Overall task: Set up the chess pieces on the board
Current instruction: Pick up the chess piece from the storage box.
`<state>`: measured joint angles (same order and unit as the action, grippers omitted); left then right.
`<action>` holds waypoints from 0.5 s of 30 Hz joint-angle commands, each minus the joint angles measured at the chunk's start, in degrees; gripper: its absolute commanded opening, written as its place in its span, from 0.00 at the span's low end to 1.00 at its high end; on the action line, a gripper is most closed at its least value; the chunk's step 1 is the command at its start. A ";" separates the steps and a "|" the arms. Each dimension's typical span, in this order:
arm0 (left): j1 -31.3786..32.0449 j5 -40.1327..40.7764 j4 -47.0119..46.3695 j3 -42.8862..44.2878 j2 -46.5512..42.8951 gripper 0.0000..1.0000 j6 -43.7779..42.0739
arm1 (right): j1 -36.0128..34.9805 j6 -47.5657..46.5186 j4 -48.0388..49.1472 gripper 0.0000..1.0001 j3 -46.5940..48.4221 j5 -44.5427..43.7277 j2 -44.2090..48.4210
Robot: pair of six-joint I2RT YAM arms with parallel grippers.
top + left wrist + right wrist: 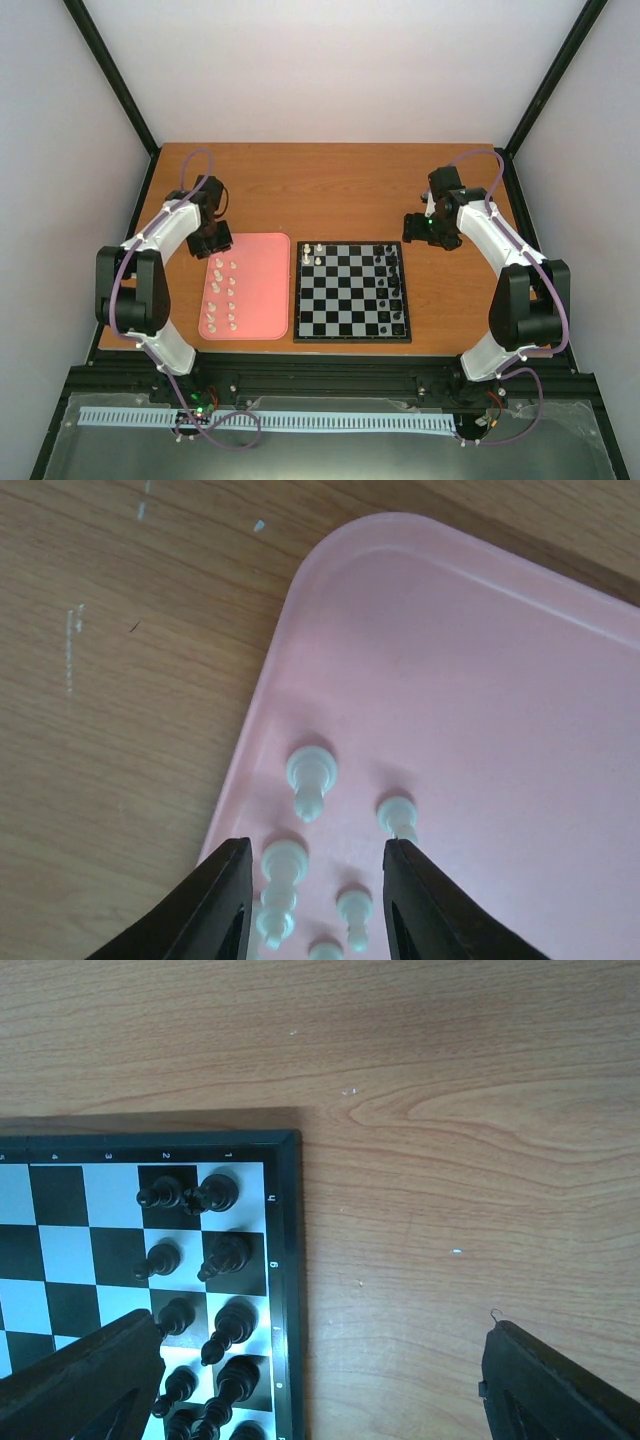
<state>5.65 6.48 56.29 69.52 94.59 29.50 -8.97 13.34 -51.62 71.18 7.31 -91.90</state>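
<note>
White chess pieces [222, 296] mostly sit on the pink tray [262, 300] left of the board [352, 292]. Our left gripper [315, 865] hangs over them, spread, so next we lower and pinch one. Our right gripper [320, 1360] gapes empty.

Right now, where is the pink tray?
In the top view, the tray lies on the table, just left of the board, its far-left corner under the left pincer.
</note>
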 commanded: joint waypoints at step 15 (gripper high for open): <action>-1.61 -1.30 -6.80 -1.16 7.13 0.31 -0.93 | 0.27 0.32 -1.03 1.00 -0.60 -2.05 1.11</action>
<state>4.78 5.67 50.59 68.51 101.19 29.26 -8.97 13.32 -51.88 70.87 6.37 -91.88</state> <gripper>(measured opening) 0.313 0.999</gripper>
